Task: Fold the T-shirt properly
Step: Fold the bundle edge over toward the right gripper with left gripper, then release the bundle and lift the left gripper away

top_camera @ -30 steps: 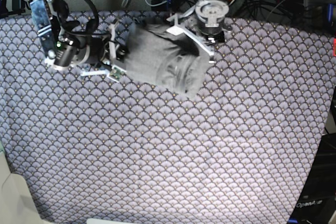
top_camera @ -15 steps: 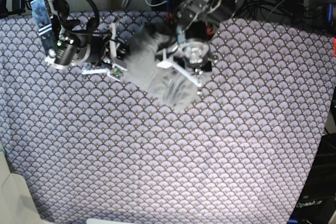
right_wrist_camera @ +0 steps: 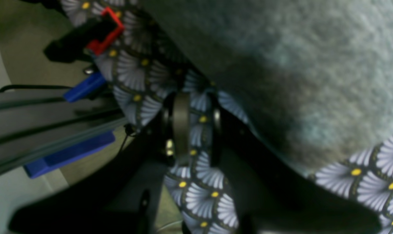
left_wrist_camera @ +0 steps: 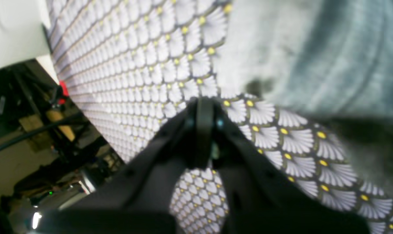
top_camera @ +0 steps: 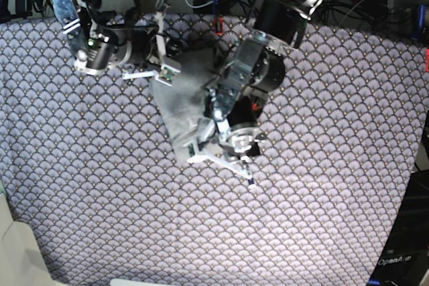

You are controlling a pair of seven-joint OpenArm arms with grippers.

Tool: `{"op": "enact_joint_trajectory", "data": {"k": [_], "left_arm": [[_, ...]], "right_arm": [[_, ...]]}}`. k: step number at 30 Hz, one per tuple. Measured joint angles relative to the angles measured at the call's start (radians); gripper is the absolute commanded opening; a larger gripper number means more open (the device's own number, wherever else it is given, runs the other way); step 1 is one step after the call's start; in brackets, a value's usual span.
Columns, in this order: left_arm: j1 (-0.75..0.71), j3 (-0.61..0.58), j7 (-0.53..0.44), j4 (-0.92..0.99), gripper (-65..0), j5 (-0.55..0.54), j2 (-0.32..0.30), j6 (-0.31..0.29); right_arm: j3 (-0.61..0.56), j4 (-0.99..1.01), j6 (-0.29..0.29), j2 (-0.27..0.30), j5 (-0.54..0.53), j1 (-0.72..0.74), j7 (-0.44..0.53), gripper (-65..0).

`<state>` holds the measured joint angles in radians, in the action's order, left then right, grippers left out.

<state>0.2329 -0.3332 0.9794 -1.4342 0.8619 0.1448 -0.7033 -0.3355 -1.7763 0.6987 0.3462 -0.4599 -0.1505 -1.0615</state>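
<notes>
The light grey T-shirt point(top_camera: 181, 98) lies bunched at the back middle of the purple fan-patterned tablecloth point(top_camera: 201, 232). My left gripper point(top_camera: 218, 152) hangs over the shirt's front right corner. In the left wrist view that gripper point(left_wrist_camera: 201, 130) is shut with nothing in it, and the T-shirt point(left_wrist_camera: 313, 48) lies just beyond its tip. My right gripper point(top_camera: 166, 65) is at the shirt's back left edge. In the right wrist view its jaws point(right_wrist_camera: 198, 130) stand a little apart with patterned cloth showing through the gap. There the T-shirt point(right_wrist_camera: 313, 65) lies beside them.
The table's back edge runs close behind both arms, with cables, a blue bracket point(right_wrist_camera: 69, 152) and a red clip point(right_wrist_camera: 103, 32) past it. A red object point(top_camera: 426, 58) sits beyond the right edge. Patterned cloth stretches across the whole front half.
The left arm has swung from the back edge down over the shirt toward the front. The shirt has shifted and stretched frontward. The right arm has moved slightly back and right.
</notes>
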Motion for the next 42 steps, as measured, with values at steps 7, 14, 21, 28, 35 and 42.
{"op": "enact_joint_trajectory", "data": {"k": [7,14,21,28,35,42], "left_arm": [[-0.04,0.046,-0.001,-0.124,-65.0,-0.021,-0.033,0.0],[-0.095,0.23,0.004,-0.354,-65.0,-0.022,-0.14,-0.004],[-0.23,0.497,-0.002,-0.393,-65.0,-0.012,-0.237,-0.001],[-0.378,0.671,-0.161,-0.415,-65.0,-0.02,-0.214,-0.007],[-0.422,0.87,-0.259,-0.425,-65.0,-0.022,-0.192,-0.005],[-0.42,1.034,-0.413,-0.311,-65.0,-0.016,-0.191,-0.005]], "right_arm": [[-0.003,0.0,0.0,0.026,-0.003,-0.001,0.0,-58.1],[0.005,-0.004,0.0,0.1,-0.008,-0.017,0.003,-58.1],[0.168,-0.004,0.0,0.138,-0.004,-0.016,0.001,-58.1],[0.211,-0.002,0.0,0.129,-0.008,0.042,0.053,-58.1],[0.181,-0.003,0.0,0.034,-0.006,0.051,0.042,-58.1],[0.039,-0.003,0.0,-0.034,0.002,0.05,0.043,-58.1]]}}
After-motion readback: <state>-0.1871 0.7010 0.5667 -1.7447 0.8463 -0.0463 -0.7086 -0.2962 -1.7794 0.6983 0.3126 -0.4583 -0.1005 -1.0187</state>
